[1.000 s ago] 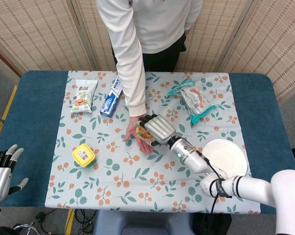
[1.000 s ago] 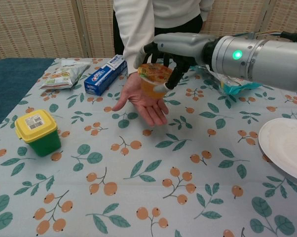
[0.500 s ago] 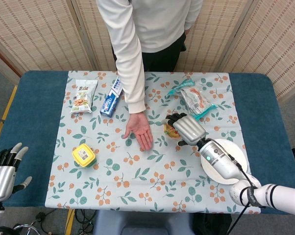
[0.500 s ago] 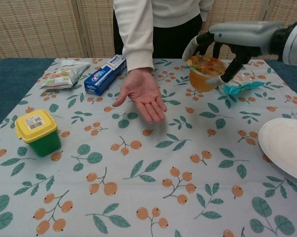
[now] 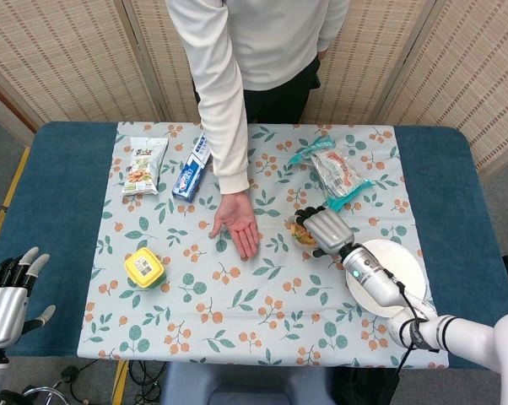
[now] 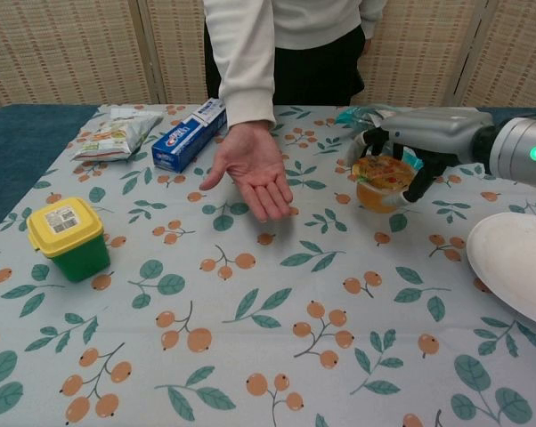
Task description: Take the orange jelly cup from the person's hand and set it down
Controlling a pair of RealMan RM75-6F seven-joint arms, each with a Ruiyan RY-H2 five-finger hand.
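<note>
My right hand (image 6: 417, 142) (image 5: 325, 229) holds the orange jelly cup (image 6: 380, 182) (image 5: 301, 230) from the side, fingers curled around its rim, low over the floral tablecloth (image 6: 277, 320) right of centre. Whether the cup touches the cloth I cannot tell. The person's hand (image 6: 252, 171) (image 5: 237, 223) lies palm up and empty, left of the cup. My left hand (image 5: 8, 291) hangs off the table's left edge with fingers apart, holding nothing; the chest view does not show it.
A white plate (image 6: 517, 262) (image 5: 393, 270) lies right of the cup. A teal snack bag (image 5: 338, 173) sits behind it. A yellow-lidded green tub (image 6: 67, 237), a blue box (image 6: 190, 135) and a snack packet (image 6: 112, 133) are on the left.
My right hand carried the jelly cup off the person's palm, rightward, then lowered it toward the cloth near the plate. The person's palm is now empty.
</note>
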